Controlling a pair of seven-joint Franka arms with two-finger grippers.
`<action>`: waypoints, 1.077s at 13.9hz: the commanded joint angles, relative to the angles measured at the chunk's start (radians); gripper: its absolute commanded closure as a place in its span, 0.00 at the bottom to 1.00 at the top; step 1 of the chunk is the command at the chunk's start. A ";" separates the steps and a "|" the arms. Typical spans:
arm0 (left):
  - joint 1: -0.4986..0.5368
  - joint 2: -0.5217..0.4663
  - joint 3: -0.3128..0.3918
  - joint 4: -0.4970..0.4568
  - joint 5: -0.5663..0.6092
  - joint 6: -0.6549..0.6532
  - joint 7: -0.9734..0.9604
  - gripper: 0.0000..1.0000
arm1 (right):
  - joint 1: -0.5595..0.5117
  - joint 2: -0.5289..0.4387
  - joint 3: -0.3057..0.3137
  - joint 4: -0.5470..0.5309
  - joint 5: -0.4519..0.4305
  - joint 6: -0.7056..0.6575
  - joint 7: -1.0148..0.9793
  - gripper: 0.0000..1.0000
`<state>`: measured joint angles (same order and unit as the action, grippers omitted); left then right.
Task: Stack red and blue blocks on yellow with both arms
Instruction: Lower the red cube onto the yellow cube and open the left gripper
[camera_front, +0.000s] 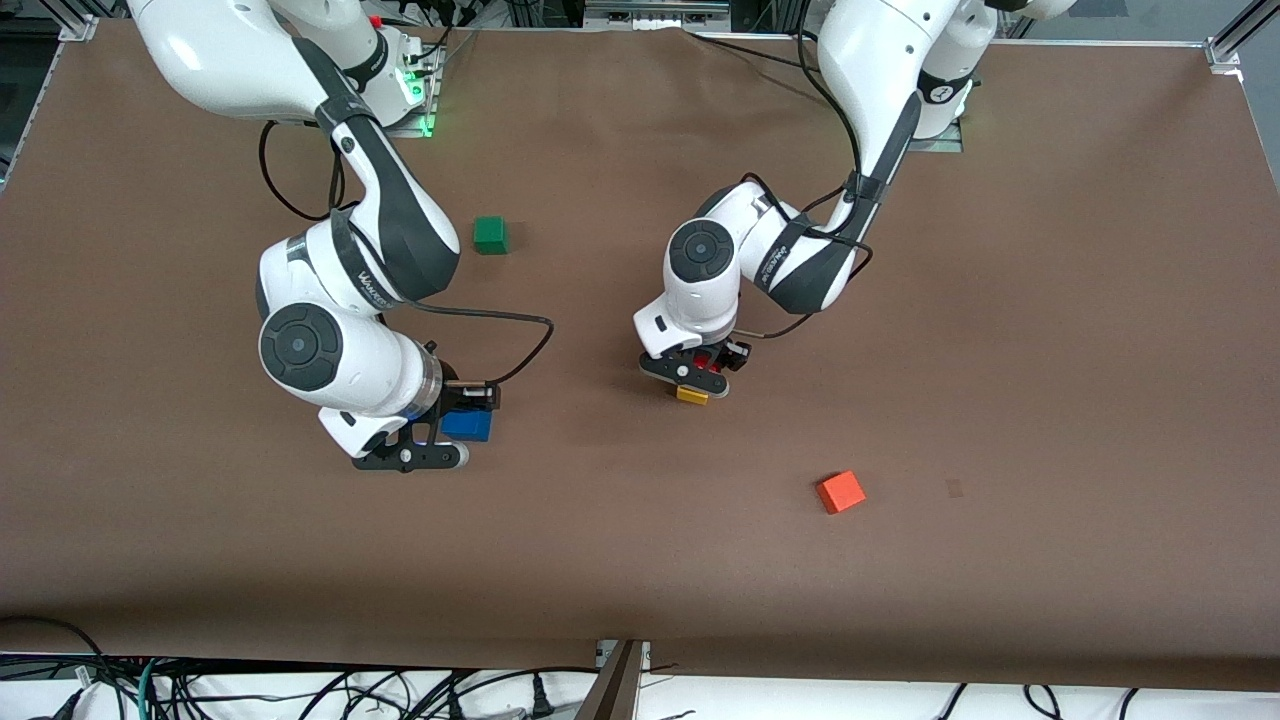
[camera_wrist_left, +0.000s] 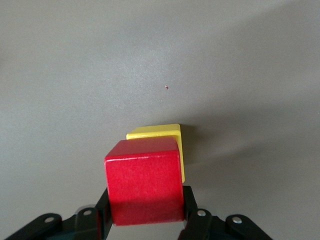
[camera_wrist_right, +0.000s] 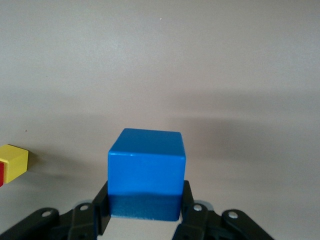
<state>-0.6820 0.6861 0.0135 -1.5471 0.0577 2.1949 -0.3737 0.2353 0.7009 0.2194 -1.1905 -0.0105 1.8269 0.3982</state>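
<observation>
Gripping plain cubes: left gripper (camera_wrist_left: 145, 220) red block (camera_wrist_left: 144, 185), right gripper (camera_wrist_right: 145, 217) blue block (camera_wrist_right: 146, 172).

Left pincer (camera_front: 700, 372) over yellow cube (camera_front: 692, 395), right pincer (camera_front: 440, 432) holding blue cube (camera_front: 467, 425)

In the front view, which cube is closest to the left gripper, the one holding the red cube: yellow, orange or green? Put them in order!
From the left gripper, which holds the red cube:
1. Yellow cube: right beneath it.
2. Orange cube: nearer the front camera, toward the left arm's end.
3. Green cube: farthest, toward the right arm's end, up by the bases.
</observation>
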 joint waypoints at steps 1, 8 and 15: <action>0.002 0.001 -0.003 0.007 0.008 0.003 0.010 1.00 | 0.009 0.017 0.005 0.038 0.007 -0.018 0.031 0.72; -0.001 0.009 -0.003 0.010 -0.018 0.006 0.013 1.00 | 0.021 0.017 0.005 0.034 0.007 -0.017 0.054 0.71; 0.001 0.015 -0.001 0.015 -0.019 0.005 0.013 0.01 | 0.024 0.017 0.005 0.031 0.007 -0.017 0.060 0.70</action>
<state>-0.6825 0.6873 0.0108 -1.5466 0.0563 2.1971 -0.3742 0.2543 0.7031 0.2198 -1.1905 -0.0105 1.8269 0.4375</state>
